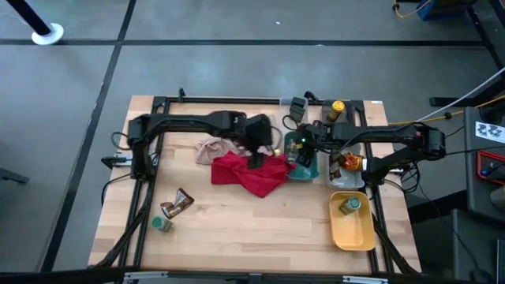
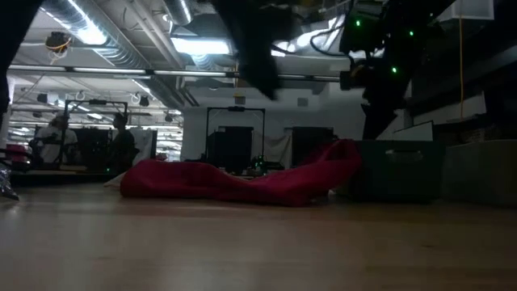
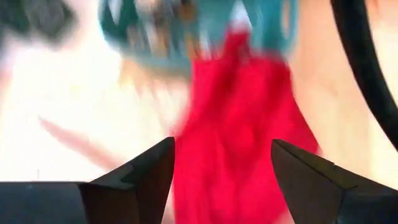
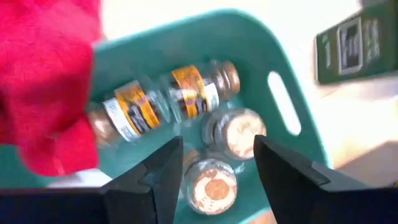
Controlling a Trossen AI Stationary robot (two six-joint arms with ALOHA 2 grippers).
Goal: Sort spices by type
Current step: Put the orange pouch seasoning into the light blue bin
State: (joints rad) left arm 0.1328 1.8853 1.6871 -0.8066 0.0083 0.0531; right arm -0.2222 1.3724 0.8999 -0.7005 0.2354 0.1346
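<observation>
Fingers on both arms stand apart with nothing between them. From my seat, the right gripper point(image 4: 214, 171) hovers over the teal tray point(image 4: 273, 59), above jars point(image 4: 211, 180) lying and standing inside it; the red cloth point(image 4: 46, 74) drapes over that tray's left rim, crowding one side. The left gripper point(image 3: 221, 168) hangs above the same red cloth point(image 1: 251, 173) near the table's middle (its wrist picture is smeared, so I read little more). A beige cloth point(image 1: 213, 148) sits just beside the red one. I see a green-lidded jar point(image 1: 163, 224) and a sachet point(image 1: 180, 202) lying near the table's point(image 1: 252, 229) front-left edge with bare wood around them. Another jar point(image 1: 349, 205) rests in the yellow tray point(image 1: 355, 233) at the right edge, and a yellow-capped bottle point(image 1: 337, 106) stands at the back edge.
</observation>
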